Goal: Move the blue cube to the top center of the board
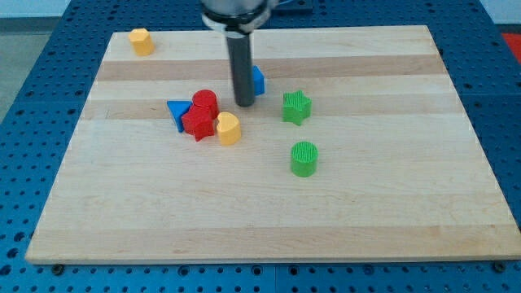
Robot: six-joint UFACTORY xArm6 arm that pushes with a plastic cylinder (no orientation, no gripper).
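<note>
One relation decides everything here: the blue cube sits just to the view's right of my tip and slightly toward the view's top, mostly hidden behind the rod. The end effector is a bare rod (no jaws to open or close, so nothing is clamped), and whether it actually touches the cube I cannot tell. The cube lies near the counter's centre line, a little below the top edge. By my reckoning, the push needs to run toward the view's top, so my tip wants to be on the cube's lower side. The red cluster, yellow block and green star sit clear of that path.
</note>
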